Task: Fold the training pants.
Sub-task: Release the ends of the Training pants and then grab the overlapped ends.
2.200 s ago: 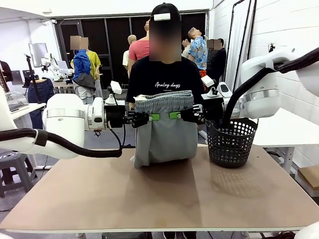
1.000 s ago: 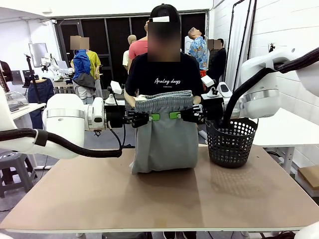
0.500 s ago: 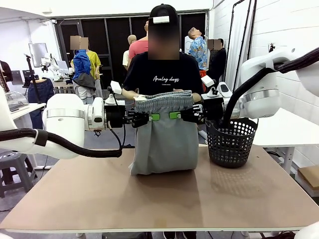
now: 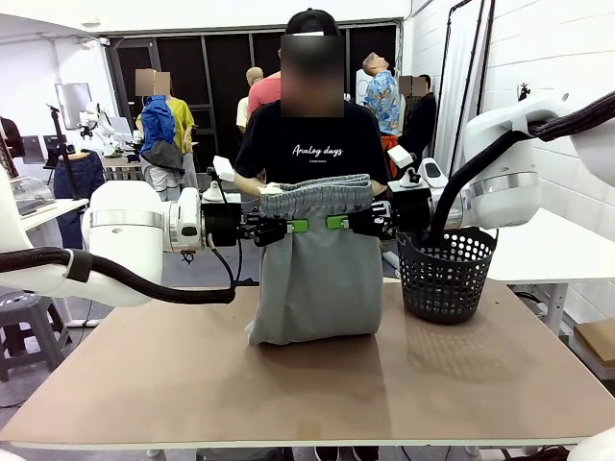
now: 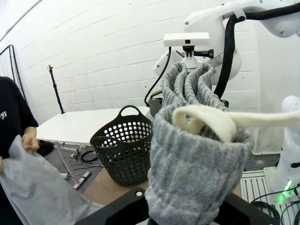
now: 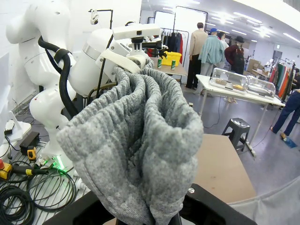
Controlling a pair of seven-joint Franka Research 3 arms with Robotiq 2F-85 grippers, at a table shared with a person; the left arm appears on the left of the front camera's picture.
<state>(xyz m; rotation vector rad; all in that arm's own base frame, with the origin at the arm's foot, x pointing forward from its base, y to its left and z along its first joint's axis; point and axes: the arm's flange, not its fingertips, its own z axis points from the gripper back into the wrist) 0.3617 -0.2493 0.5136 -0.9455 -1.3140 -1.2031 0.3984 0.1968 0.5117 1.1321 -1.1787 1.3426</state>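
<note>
Hanging between the two arms over the far middle of the table (image 4: 288, 394), the training pants (image 4: 315, 279) are stretched by their waistband (image 4: 315, 196) so the grey cloth drops flat and wide instead of bunching. The left gripper (image 4: 296, 227) is clenched on the left end of the waistband and the right gripper (image 4: 338, 223) on the right end. Both point inward at the same height, which holds the top edge level. In the left wrist view the gathered waistband (image 5: 197, 140) bulges up from between the jaws, with a cream drawstring (image 5: 211, 119) looped across it. The right wrist view has the same ribbed band (image 6: 140, 140) pinched tightly, so neither grip looks loose.

The lower edge of the pants rounds off on the tabletop, touching it. That suggests the cloth is doubled there, with the table taking some of the weight. The person (image 4: 312, 149) stands just behind the garment at the far side. In the left wrist view the person's hand (image 5: 29, 143) pinches a sheet of the same grey cloth, probably a leg end being lifted towards the waistband. How that part lies behind the front panel is hidden from the front.

A black mesh basket (image 4: 445, 279) sits on the table to the right, near the pants but apart from them, likely waiting to receive the folded garment.
</note>
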